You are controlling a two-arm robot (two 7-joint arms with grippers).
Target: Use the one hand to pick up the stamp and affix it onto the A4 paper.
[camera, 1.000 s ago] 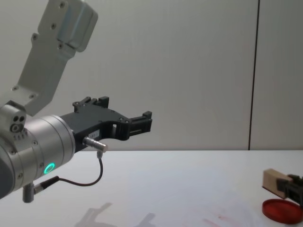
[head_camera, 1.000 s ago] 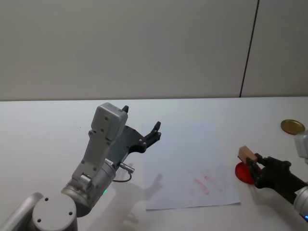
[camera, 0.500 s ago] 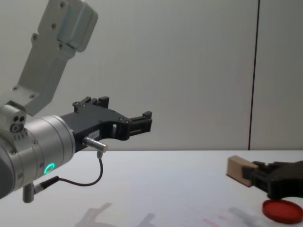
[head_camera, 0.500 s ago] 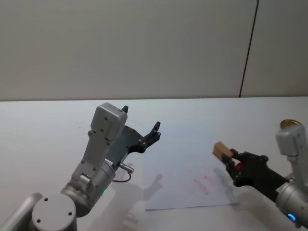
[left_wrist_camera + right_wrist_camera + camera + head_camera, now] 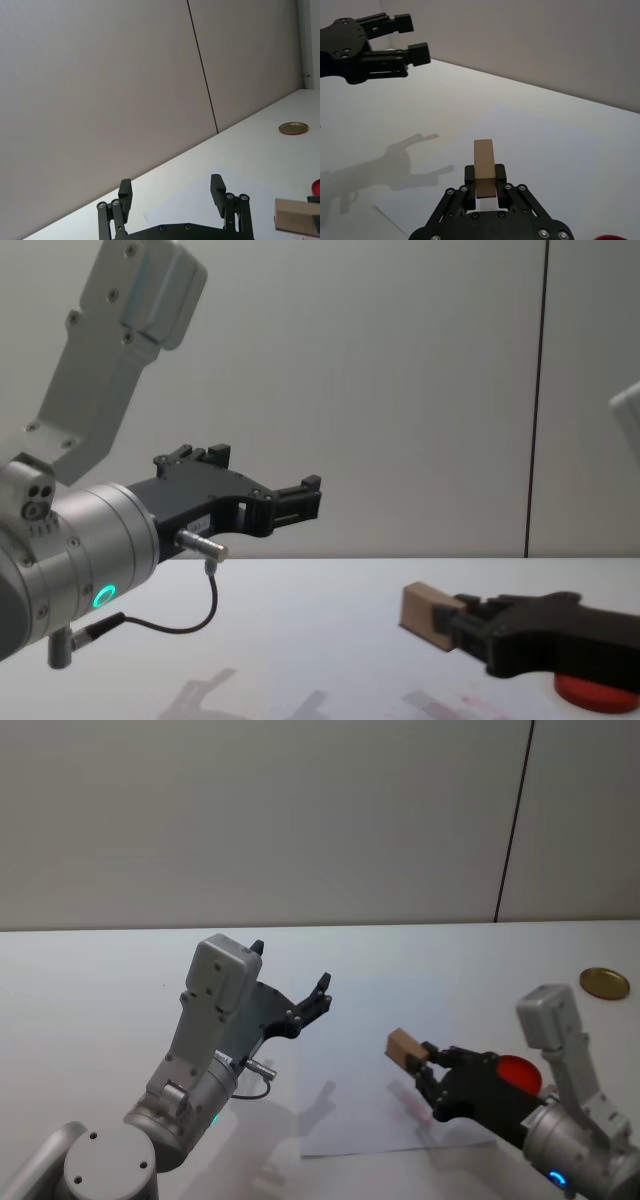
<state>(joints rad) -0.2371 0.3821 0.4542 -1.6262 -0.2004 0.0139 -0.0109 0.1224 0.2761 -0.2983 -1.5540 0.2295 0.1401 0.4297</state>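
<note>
head view, lower right: right gripper [image 5: 425,1065] pinches the stamp [image 5: 404,1045] between its fingers over the a4 paper [image 5: 380,1010], seemingly ready to press; left gripper [image 5: 292,966] idles centre-left, fingers spread.

The right gripper [image 5: 426,1061] holds stamp [image 5: 404,1045] above paper [image 5: 370,1015].

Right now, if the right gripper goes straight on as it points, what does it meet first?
Probably nothing soon: the right gripper, shut on the stamp, points across the paper; the left gripper seems higher, depth unclear.
</note>
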